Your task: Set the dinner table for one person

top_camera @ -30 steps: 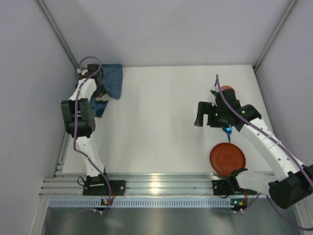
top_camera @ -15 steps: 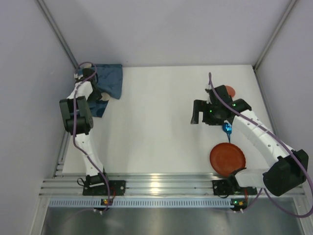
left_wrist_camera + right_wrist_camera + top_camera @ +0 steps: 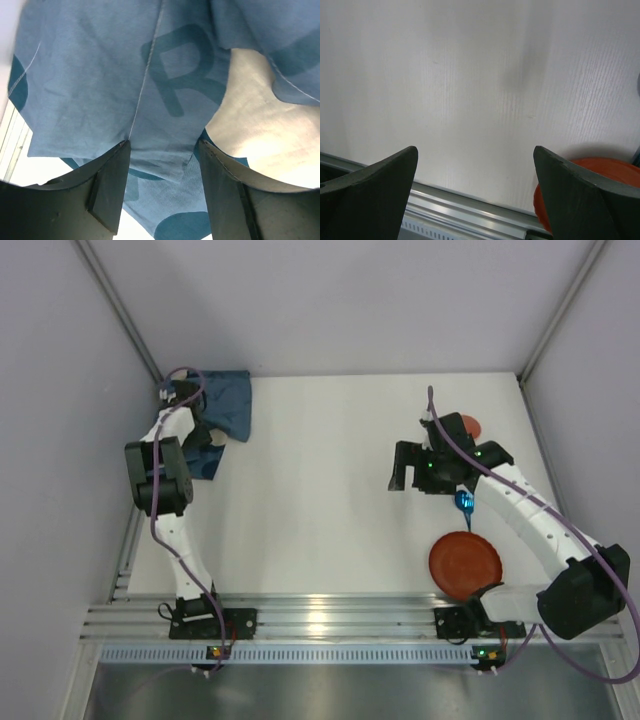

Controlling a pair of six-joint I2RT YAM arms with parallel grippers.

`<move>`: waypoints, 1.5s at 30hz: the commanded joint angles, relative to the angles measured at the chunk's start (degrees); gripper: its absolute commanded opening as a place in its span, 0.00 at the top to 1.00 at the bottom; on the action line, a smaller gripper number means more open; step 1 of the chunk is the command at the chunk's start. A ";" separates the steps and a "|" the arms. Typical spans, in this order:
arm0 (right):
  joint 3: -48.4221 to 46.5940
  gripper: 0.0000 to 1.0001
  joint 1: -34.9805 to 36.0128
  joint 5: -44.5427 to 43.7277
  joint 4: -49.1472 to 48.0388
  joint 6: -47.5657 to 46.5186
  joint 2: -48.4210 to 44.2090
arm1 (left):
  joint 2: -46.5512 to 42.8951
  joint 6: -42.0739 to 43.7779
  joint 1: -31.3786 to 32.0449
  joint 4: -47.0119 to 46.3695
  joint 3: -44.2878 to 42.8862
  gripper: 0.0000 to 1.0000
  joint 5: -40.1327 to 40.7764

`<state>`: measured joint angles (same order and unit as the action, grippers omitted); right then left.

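The dinner table point(image 3: 320, 500) lies flat, white, rectangular; its surface looks finely ribbed, perhaps.

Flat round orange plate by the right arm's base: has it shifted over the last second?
No. The flat round orange plate sits in the same spot beside the ribbed aluminium rail.

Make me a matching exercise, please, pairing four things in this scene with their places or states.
Things:
1. blue cloth
2. red plate
3. left gripper
4. right gripper

Places or states:
A. wide open over the bare dinner table
B. near right, beside the rail
C. far left corner, rumpled
D. fingers either side of a cloth fold

Pairs: 1-C, 2-B, 3-D, 4-A
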<state>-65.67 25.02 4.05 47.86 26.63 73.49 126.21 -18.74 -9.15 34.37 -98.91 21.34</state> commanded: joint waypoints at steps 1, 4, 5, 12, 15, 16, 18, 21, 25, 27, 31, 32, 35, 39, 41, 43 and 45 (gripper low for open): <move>-0.07 0.00 0.56 -0.28 -1.63 0.88 -1.86 | -2.03 1.52 0.89 -0.97 0.65 0.37 0.62; 0.63 0.00 0.47 -0.36 -1.45 0.79 -2.21 | -0.19 1.17 0.80 -0.27 0.39 0.38 1.77; 0.80 0.00 0.47 -0.36 -1.54 0.62 -2.30 | 0.26 0.73 0.80 -0.09 0.48 0.40 2.29; 0.89 0.00 0.47 -0.63 -0.75 -0.35 -2.13 | 2.37 -1.03 -0.52 -0.62 1.53 0.62 1.25; 0.98 0.00 0.47 -0.54 -0.40 -1.14 -1.34 | 3.07 -0.86 -1.22 -0.97 1.53 0.66 0.81; 0.89 0.00 0.47 -0.36 -0.48 -1.41 -0.81 | 3.07 -0.77 -1.57 -0.97 1.62 0.69 0.81; 0.63 0.00 0.47 -0.28 -0.39 -1.84 -0.20 | 3.25 -0.59 -1.92 -1.23 1.88 0.76 0.46; -0.16 0.00 0.56 0.16 -0.22 -2.37 0.95 | 3.08 -0.59 -2.36 -1.67 2.67 0.92 0.28; -1.39 0.00 0.47 0.25 -0.04 -3.25 2.27 | 1.94 -0.33 -3.07 -2.73 4.52 1.00 -0.16; -1.57 0.00 0.47 0.17 0.04 -3.34 2.44 | 1.49 -0.33 -3.33 -2.99 5.65 1.00 -0.25; -1.66 0.00 0.56 0.08 0.31 -3.87 2.09 | 0.44 -0.16 -3.77 -3.17 6.54 1.00 -0.60; -1.57 0.00 0.47 0.08 0.31 -3.78 1.92 | -0.61 -0.07 -3.77 -3.08 6.63 1.00 -0.95; -1.30 0.00 0.47 -0.10 0.31 -3.69 1.04 | -4.12 -0.42 -3.68 -3.43 6.63 1.00 -2.00; -1.22 0.00 0.47 -0.10 0.13 -3.87 0.34 | -9.04 -1.65 -3.07 -3.08 4.96 1.00 -4.28; -1.30 0.00 0.47 -0.19 0.05 -4.04 -0.19 | -10.63 -1.56 -2.02 -2.56 3.13 1.00 -5.08; -1.39 0.00 0.47 -0.19 -0.04 -4.13 -1.07 | -12.30 -0.16 0.44 -0.89 1.45 1.00 -3.68; -1.39 0.00 0.47 -0.19 -0.04 -4.22 -1.86 | -13.97 0.98 3.94 0.78 -0.75 1.00 -1.50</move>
<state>-64.93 25.02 4.16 47.57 23.33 74.81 119.07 -19.38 -10.33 33.12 -94.96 18.37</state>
